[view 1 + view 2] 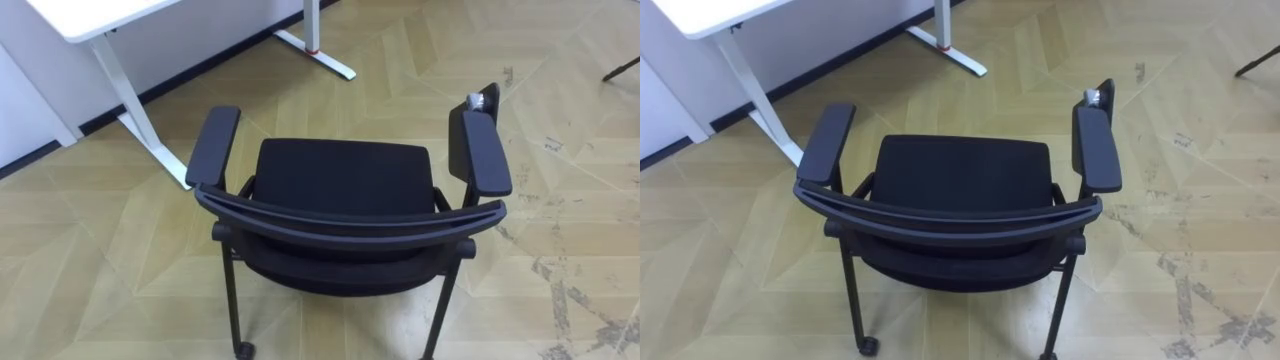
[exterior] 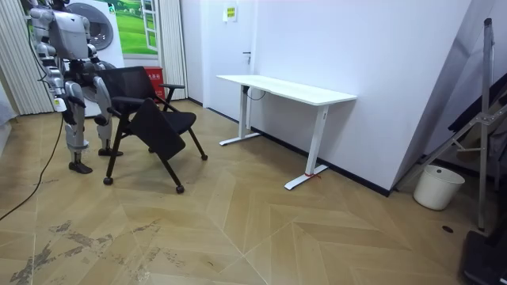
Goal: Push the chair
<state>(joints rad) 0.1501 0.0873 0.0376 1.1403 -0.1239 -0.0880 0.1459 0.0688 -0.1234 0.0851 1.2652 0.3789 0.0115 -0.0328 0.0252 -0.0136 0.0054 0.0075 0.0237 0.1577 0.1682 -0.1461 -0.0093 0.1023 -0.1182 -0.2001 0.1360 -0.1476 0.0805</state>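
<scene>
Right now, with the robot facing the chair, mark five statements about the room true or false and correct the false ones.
1. Nothing lies on the seat of the chair. True.
2. The chair is tucked under the desk. False: it stands out on the open floor, apart from the desk.
3. The desk has a white top and white legs. True.
4. A bucket stands on the desk. False: the white bucket stands on the floor at the room view's right, well away from the desk.
5. The robot stands behind the chair's backrest. True.
</scene>
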